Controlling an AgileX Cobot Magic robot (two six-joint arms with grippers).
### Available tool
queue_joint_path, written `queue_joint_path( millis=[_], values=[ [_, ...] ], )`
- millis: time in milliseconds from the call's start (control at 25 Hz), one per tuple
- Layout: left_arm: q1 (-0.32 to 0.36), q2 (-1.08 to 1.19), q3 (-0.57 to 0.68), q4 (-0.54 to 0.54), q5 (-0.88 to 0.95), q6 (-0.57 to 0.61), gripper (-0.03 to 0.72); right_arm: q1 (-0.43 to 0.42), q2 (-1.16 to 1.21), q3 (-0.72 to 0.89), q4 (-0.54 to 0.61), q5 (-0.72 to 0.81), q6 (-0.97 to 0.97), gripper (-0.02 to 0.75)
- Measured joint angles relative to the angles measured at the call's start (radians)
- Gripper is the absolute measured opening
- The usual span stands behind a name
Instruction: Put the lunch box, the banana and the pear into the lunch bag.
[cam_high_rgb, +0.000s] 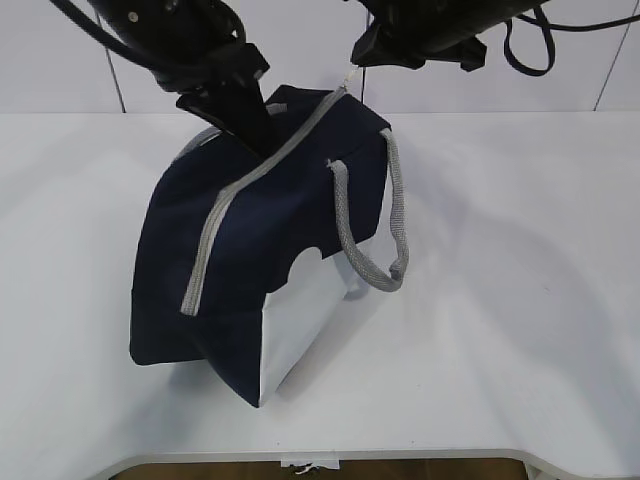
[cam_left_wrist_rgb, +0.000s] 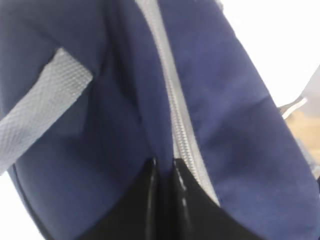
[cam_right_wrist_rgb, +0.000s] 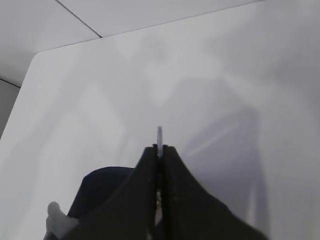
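Lunch bag (cam_high_rgb: 250, 270) zipped shut, standing mid-table (cam_high_rgb: 520, 330), broad bare surface right and in front. Left gripper (cam_left_wrist_rgb: 164, 165) pinched on navy fabric beside the zipper (cam_left_wrist_rgb: 172, 100), shown close only at the left wrist. Right gripper (cam_right_wrist_rgb: 159, 150) clamped on the ring pull (cam_right_wrist_rgb: 159, 136).

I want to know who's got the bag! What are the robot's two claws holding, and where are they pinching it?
Left gripper pinches the lunch bag fabric beside the zipper. Right gripper pinches the zipper's ring pull at the bag's far end.
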Motion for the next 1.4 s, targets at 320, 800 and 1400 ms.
queue_joint_path(
  millis=[320,800,1400],
  values=[
    [0.000,-0.005,-0.050,0.020,0.010,0.024,0.013,0.000,0.000,-0.008,0.004,0.012,-0.036,0.001],
    [0.000,-0.127,-0.051,0.046,0.012,0.027,0.012,0.000,0.006,-0.034,0.007,0.011,-0.056,0.001],
    [0.000,-0.213,-0.051,0.053,0.037,0.027,0.012,0.000,0.104,-0.034,-0.014,0.020,-0.058,0.001]
  ],
)
